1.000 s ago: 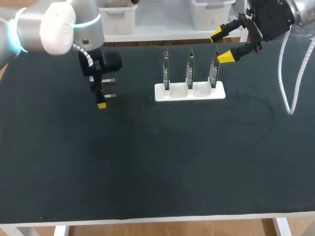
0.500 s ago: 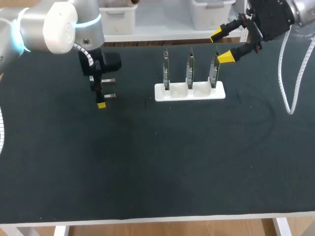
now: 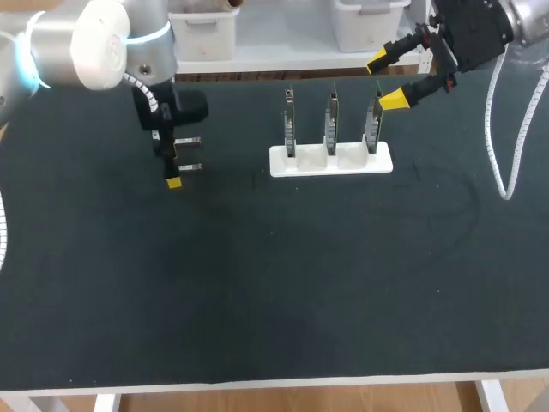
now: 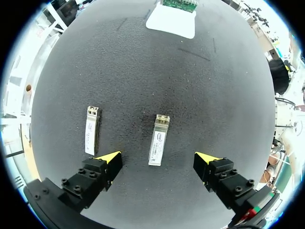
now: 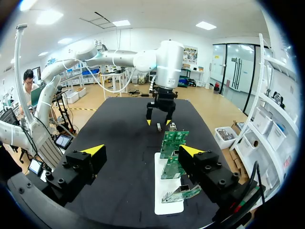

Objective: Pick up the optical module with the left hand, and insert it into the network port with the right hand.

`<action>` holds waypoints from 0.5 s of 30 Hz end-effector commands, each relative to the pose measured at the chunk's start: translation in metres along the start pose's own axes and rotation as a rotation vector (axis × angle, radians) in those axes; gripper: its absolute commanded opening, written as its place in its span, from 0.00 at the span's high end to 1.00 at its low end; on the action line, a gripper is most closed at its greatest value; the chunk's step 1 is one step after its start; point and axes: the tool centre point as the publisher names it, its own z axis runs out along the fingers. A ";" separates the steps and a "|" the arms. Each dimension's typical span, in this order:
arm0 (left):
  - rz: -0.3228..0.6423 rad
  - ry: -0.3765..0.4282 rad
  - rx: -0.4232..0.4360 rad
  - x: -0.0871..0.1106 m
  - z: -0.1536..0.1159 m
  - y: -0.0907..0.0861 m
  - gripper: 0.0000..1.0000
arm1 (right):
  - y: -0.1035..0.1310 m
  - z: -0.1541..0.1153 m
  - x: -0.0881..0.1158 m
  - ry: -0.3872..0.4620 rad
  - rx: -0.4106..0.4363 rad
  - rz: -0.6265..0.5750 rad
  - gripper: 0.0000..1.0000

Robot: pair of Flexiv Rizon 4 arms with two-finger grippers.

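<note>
Slight shift of the left arm (image 3: 103, 43) toward the far left since a second ago; no change on the right. Left hand (image 4: 157, 159) released, hovering with fingers spread either side of the optical module (image 4: 159, 139), not touching it. Module flat on the surface (image 3: 283, 292) at far left, long axis pointing toward the white holder (image 3: 330, 160). Right hand (image 3: 386, 81) likewise released and empty, hanging above the far right end of the holder, beside the rightmost of three upright circuit boards (image 3: 372, 124). Step in hand, by the look of it: final alignment for the pick, nothing grasped yet. Next, probably: straight down, clench on the module's long sides, lift, carry rightward for the handover. Worth watching: a second module (image 4: 92, 130) just beside the far finger, close enough to be nudged on the descent. Plenty of bare surface on the near side and between module and holder. Far tighter among the boards, with what looks like a metal port cage (image 5: 181, 194) at the top of the board closest to the right hand.
</note>
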 end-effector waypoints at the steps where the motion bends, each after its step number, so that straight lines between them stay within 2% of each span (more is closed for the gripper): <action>1: 0.003 0.006 0.011 -0.002 0.000 0.005 0.00 | 0.001 0.000 0.000 0.001 0.003 0.000 0.00; 7: 0.003 0.006 0.011 -0.002 0.000 0.005 0.00 | 0.001 0.000 0.000 0.001 0.003 0.000 0.00; 8: 0.003 0.006 0.011 -0.002 0.000 0.005 0.10 | 0.001 0.000 0.000 0.001 0.003 0.000 0.00; 9: 0.003 0.006 0.011 -0.002 0.000 0.005 0.53 | 0.001 0.000 0.000 0.001 0.003 0.000 0.00; 10: 0.003 0.006 0.011 -0.002 0.000 0.005 1.00 | 0.001 0.000 0.000 0.001 0.003 0.000 0.00; 15: 0.003 0.006 0.011 -0.002 0.000 0.005 1.00 | 0.001 0.000 0.000 0.001 0.003 0.000 0.00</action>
